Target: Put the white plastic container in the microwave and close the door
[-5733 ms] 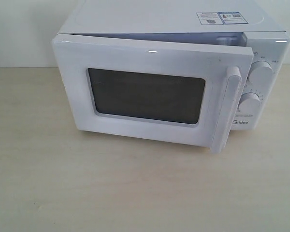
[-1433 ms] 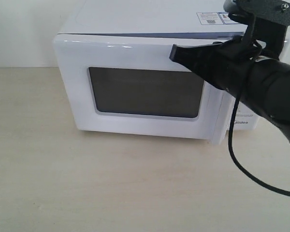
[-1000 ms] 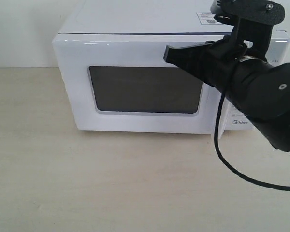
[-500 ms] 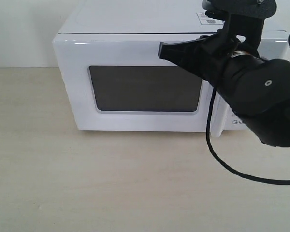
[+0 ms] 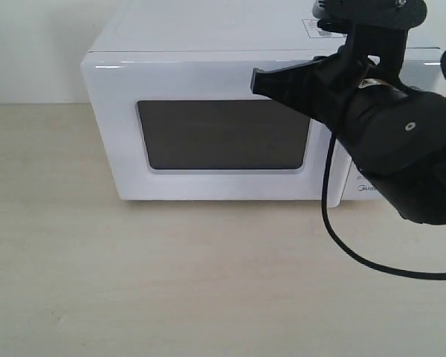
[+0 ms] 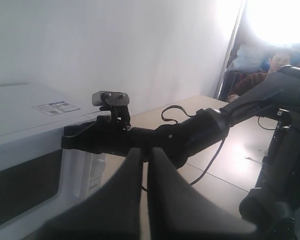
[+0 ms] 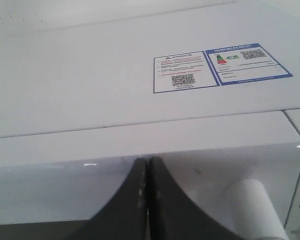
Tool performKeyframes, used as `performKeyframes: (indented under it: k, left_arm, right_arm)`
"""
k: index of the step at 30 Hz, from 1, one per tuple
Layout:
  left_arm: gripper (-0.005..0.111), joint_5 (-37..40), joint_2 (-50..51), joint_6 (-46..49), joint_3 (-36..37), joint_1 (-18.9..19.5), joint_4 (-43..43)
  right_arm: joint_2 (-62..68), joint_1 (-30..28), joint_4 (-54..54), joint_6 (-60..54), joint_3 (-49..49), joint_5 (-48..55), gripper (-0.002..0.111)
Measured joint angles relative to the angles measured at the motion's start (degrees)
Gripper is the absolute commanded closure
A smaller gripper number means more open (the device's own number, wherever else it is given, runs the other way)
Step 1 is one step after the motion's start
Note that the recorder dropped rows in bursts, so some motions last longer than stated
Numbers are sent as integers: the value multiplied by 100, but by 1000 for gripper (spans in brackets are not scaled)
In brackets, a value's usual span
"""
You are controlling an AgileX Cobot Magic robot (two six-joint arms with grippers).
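Observation:
The white microwave (image 5: 208, 30) stands at the back of the table. Its door (image 5: 115, 141) with the dark mesh window (image 5: 223, 134) lies flush against the body. My right gripper (image 5: 257, 79) is shut, and its tips rest against the door's upper front, left of the handle. In the right wrist view the shut fingertips (image 7: 144, 163) touch the door just under its top edge, beside the white bar handle (image 7: 250, 200). My left gripper (image 6: 144, 151) is shut on nothing and held in the air to one side, facing the right arm (image 6: 190, 135). The white plastic container is not visible.
The right arm and its black cable (image 5: 342, 245) cover the microwave's knob panel in the exterior view. Two stickers (image 7: 220, 65) lie on the microwave's top. Bare light wooden table (image 5: 171, 282) stretches in front. A person (image 6: 277, 62) sits beyond the table.
The door has swung from ajar to flush with the microwave, with the right gripper against its upper edge. In the last half second the gripper tip shifted slightly right.

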Motion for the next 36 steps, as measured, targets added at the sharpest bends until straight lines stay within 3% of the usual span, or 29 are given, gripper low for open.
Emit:
performKeyframes:
  k: [4,9,16,36]
  left_arm:
    - [102,4,0,0,0,0,107]
    - [102,4,0,0,0,0,155]
    - [102,-54,0,10,0,0,168]
    - [102,-54,0,10,0,0,168]
  right_arm:
    - [-605,483,668,-843,0,-273,108]
    - [-1372,1190,2074,-3253,190,-517,108]
    - [-2408,2576,2332,-3530,911,-519,108]
    - [-2524,2727,2515,-3530,925,-570,108]
